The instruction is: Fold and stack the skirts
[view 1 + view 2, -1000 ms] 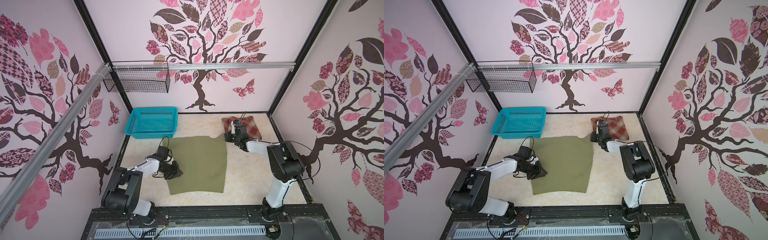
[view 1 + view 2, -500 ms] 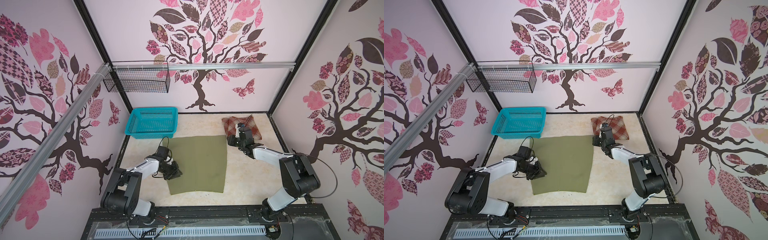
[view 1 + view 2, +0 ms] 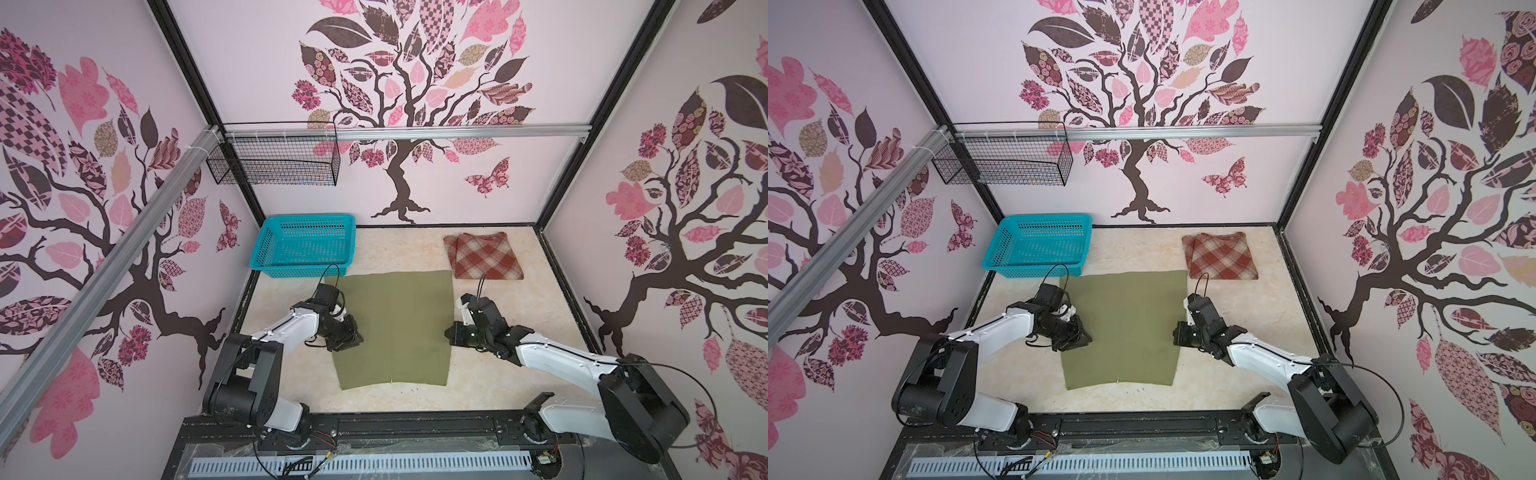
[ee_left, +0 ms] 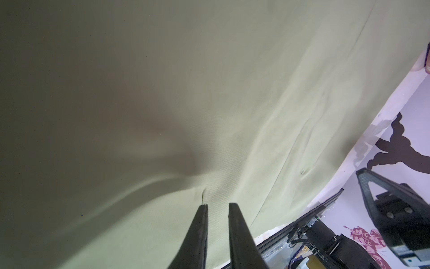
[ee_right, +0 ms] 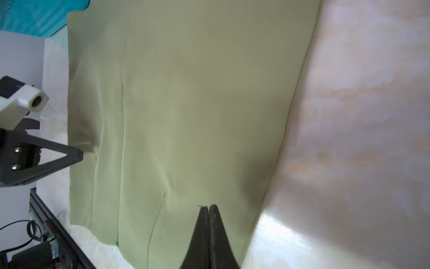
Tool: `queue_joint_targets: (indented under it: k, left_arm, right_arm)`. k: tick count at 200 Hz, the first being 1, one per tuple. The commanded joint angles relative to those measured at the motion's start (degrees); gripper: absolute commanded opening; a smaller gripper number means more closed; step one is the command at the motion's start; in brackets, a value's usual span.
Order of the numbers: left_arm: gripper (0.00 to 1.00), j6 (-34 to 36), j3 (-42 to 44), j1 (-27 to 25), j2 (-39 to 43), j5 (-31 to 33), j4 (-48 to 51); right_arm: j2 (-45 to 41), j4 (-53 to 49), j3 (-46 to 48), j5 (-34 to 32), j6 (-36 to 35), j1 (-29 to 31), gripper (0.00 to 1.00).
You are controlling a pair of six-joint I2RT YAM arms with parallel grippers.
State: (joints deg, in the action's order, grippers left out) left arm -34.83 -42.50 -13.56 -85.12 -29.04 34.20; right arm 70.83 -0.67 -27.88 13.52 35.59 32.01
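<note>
swinging off the plaid skirt [image 3: 484, 255] — folded at the back right — the right gripper [image 3: 451, 334] now sits at the green skirt's [image 3: 395, 328] right edge in both top views; the left gripper [image 3: 353, 338] stays on the left edge. one skirt looks done, this one is next.

left wrist: jaws a slit apart, cloth lying beneath them.

right wrist: jaws just closed tight over the edge — cloth caught or not, cannot tell.

bare table [image 3: 498, 374] lies to the right and front; the basket [image 3: 307, 218] crowds the far left corner.
</note>
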Motion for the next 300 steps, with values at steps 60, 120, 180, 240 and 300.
queue_joint_targets:
  k: [60,120,180,240,300]
  left_arm:
    - [0.2,3.65,-0.22,-1.8,-3.62,0.35,3.24]
    - [0.2,-1.31,2.22,-11.01,-5.57,0.79,-0.62]
    - [0.2,-7.44,1.93,-19.03,-7.76,0.1,-6.31]
    - [0.2,-8.68,-3.69,-21.58,-12.63,-0.4,-10.1]
    - [0.19,-8.83,-9.23,-23.13,-16.46,-1.73,-11.53]
  right_arm:
    - [5.02,-1.18,0.87,-0.07,1.33,0.15,0.0]
    - [10.31,-3.12,-2.92,-1.9,-1.39,-5.44,0.0]
    - [19.9,-3.13,-12.57,-6.01,-7.0,-8.15,0.0]
    - [28.63,-1.41,-20.14,-12.43,-10.63,-9.06,0.0]
    - [17.61,-5.41,-20.41,-11.47,-10.38,-9.09,0.0]
